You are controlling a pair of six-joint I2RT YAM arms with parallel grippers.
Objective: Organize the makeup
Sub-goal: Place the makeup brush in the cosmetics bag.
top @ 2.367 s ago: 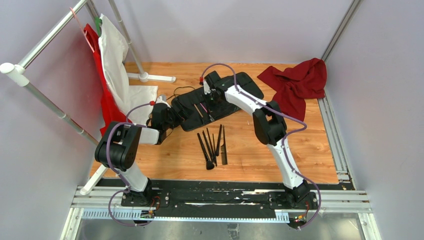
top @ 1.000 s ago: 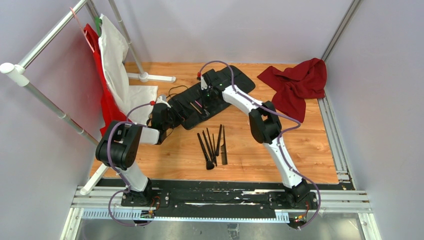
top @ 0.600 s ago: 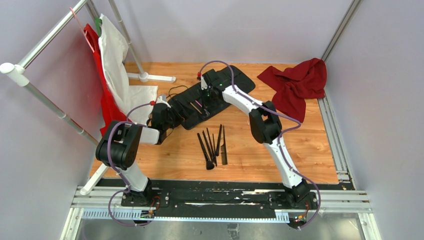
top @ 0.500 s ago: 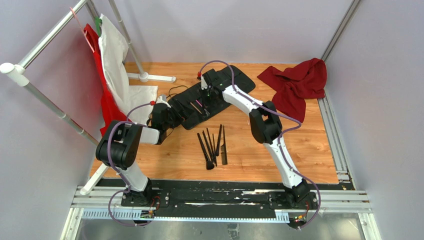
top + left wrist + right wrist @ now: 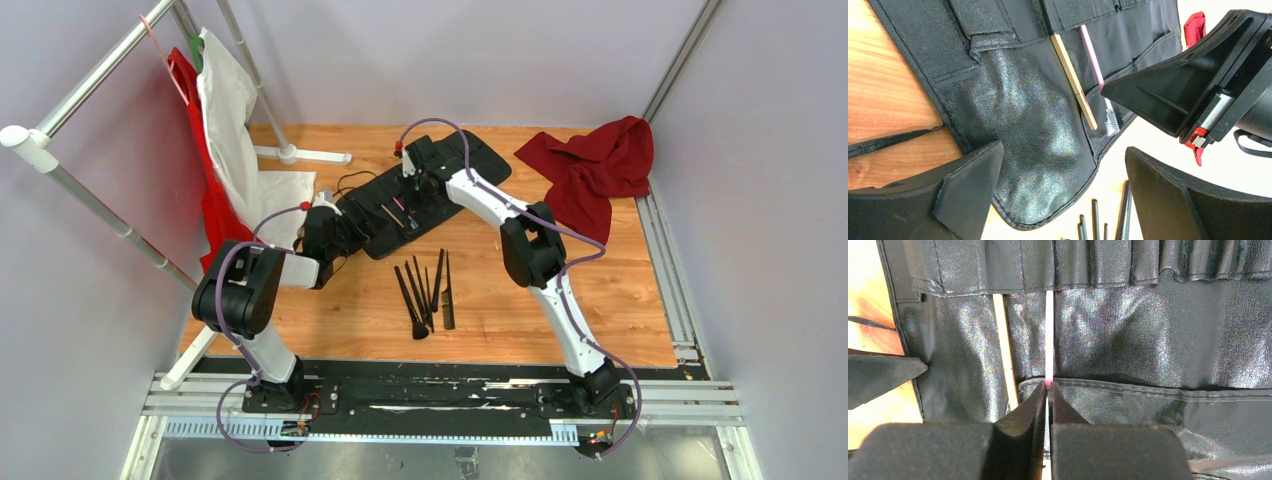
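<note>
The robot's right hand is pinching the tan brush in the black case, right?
Not quite: the right gripper is pinching the pink brush, not the tan brush beside it, in the black case. The right wrist view shows it.

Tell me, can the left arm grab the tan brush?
Probably yes, though it's tight. The open left end effector hovers near the tan brush, whose handle lies partly bare, but the right end effector, shut on the pink brush, crowds it.
</note>
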